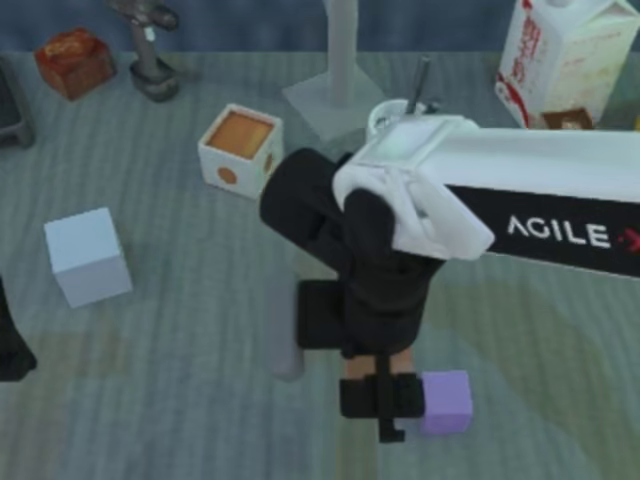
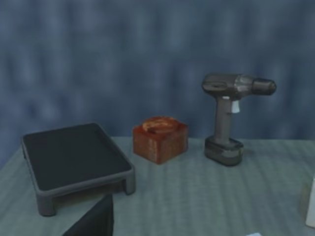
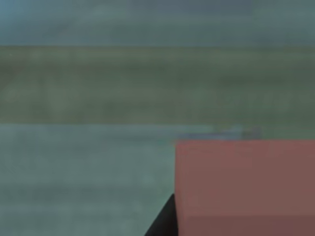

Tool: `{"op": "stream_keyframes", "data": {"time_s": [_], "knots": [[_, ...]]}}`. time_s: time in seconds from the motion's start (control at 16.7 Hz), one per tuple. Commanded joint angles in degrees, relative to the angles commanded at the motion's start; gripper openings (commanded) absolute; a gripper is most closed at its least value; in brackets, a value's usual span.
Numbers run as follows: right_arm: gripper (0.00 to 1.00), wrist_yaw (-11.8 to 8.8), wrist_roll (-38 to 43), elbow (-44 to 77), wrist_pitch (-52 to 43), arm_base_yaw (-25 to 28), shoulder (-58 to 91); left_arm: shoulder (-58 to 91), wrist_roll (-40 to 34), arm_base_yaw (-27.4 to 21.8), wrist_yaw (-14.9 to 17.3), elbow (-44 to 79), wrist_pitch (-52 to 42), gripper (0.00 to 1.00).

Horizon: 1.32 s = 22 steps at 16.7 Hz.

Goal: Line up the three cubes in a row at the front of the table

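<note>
My right gripper (image 1: 385, 405) is low over the front middle of the table (image 1: 180, 400), shut on the salmon-pink cube (image 1: 360, 368), which shows only as slivers under the black hand. In the right wrist view that cube (image 3: 246, 187) fills the near corner with one dark finger (image 3: 165, 222) against its side. The small lilac cube (image 1: 446, 402) rests on the table, touching or nearly touching the gripper on its right. The larger pale blue-white cube (image 1: 88, 255) sits alone at the left. My left arm (image 1: 10, 345) is parked at the left edge.
At the back stand a white box with an orange top (image 1: 240, 150), a brown carton (image 1: 73, 62), a drill (image 1: 150, 55), a white post on a base (image 1: 340, 70), a mug (image 1: 395, 115) and a milk carton (image 1: 565, 60). A dark tray (image 2: 74, 160) sits back left.
</note>
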Motion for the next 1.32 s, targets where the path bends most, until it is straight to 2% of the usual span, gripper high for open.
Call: {"op": "stream_keyframes", "data": {"time_s": [0.3, 0.6, 1.32], "knots": [[0.0, 0.07, 0.05, -6.03, 10.29, 0.24, 3.46, 0.0, 0.0, 0.0, 0.0, 0.0, 0.0, 1.0], [0.0, 0.09, -0.01, -7.27, 12.02, 0.37, 4.34, 0.0, 0.0, 0.0, 0.0, 0.0, 0.0, 1.0], [0.9, 0.09, -0.01, -7.27, 12.02, 0.37, 4.34, 0.0, 0.0, 0.0, 0.0, 0.0, 0.0, 1.0]]}}
